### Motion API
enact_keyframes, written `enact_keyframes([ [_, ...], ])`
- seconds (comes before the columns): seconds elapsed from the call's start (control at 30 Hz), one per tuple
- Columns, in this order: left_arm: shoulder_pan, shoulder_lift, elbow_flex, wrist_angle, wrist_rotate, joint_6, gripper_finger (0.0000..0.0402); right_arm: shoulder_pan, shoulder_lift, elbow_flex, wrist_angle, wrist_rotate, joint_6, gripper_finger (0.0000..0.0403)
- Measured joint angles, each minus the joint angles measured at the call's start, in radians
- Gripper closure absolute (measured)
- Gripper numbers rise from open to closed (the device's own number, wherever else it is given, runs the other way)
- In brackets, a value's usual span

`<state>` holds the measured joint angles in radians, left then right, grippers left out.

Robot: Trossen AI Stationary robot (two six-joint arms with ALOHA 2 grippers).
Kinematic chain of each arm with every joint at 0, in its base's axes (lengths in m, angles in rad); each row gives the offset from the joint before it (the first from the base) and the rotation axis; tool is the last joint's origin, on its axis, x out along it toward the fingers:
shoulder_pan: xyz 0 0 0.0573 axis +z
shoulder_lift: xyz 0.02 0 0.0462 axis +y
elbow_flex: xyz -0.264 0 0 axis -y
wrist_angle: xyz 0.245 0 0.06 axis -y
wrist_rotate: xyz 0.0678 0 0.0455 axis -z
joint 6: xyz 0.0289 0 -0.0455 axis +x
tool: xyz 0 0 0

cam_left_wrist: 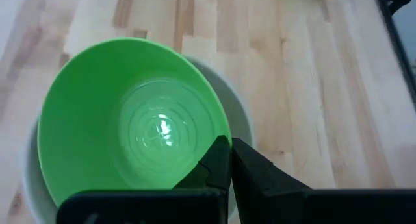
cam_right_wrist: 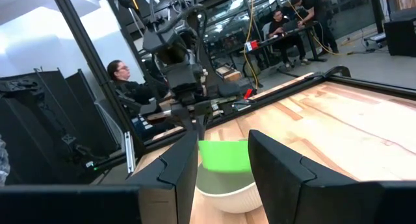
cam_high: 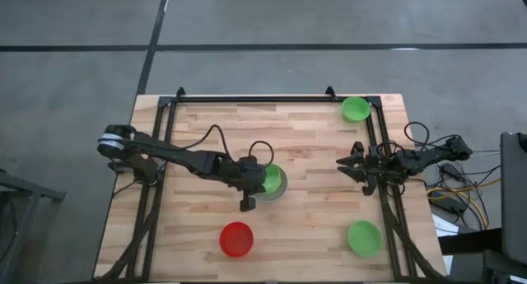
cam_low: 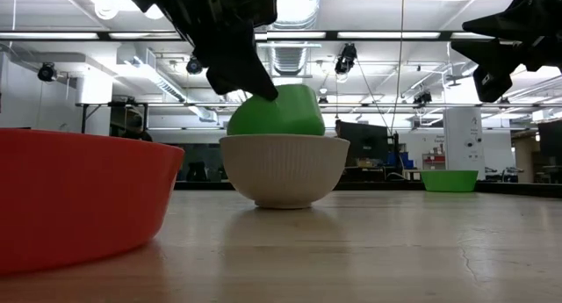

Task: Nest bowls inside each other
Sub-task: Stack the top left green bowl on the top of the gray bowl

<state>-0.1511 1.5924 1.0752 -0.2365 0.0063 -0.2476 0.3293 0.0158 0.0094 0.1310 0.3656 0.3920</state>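
With its fingers pinched on the rim, the left gripper holds a green bowl tilted in the white bowl, so releasing crooked could leave it lopsided; the right gripper waits partly open.

Bright overhead lighting, blurred foreground

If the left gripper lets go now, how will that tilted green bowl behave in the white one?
Green bowl, pinched at its rim by the left gripper, probably light and stiff. It sits tilted in the white bowl; its glossy inside suggests it would slide down level.
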Motion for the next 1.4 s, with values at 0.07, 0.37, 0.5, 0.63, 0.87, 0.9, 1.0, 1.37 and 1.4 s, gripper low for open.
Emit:
enact_keyframes([
  [0.07,-0.001,0.018,0.000,0.000,0.000,-0.021,0.0394,0.000,0.000,0.000,0.000,0.000,0.000,0.0271],
  [0.37,0.000,0.066,0.005,0.018,0.003,-0.037,0.0394,0.000,0.000,0.000,0.000,0.000,0.000,0.0271],
  [0.5,0.000,0.080,0.005,0.020,0.000,-0.038,0.0394,0.000,0.000,0.000,0.000,0.000,0.000,0.0271],
  [0.63,0.000,0.100,0.010,0.026,-0.004,-0.039,0.0394,0.000,0.000,0.000,0.000,0.000,0.000,0.0271],
  [0.87,0.000,0.129,0.029,0.026,-0.005,-0.037,0.0388,0.000,0.000,0.000,0.000,0.000,0.000,0.0271],
  [0.9,0.000,0.129,0.029,0.027,-0.005,-0.037,0.0385,0.000,0.000,0.000,0.000,0.000,0.000,0.0271],
  [1.0,0.000,0.129,0.029,0.026,-0.004,-0.037,0.0371,0.000,0.000,0.000,0.000,0.000,0.000,0.0271],
  [1.37,0.000,0.128,0.034,0.026,0.002,-0.041,0.0331,0.000,0.000,0.000,0.000,0.000,0.000,0.0271],
  [1.4,0.000,0.128,0.035,0.026,0.003,-0.041,0.0328,0.000,0.000,0.000,0.000,0.000,0.000,0.0271],
])
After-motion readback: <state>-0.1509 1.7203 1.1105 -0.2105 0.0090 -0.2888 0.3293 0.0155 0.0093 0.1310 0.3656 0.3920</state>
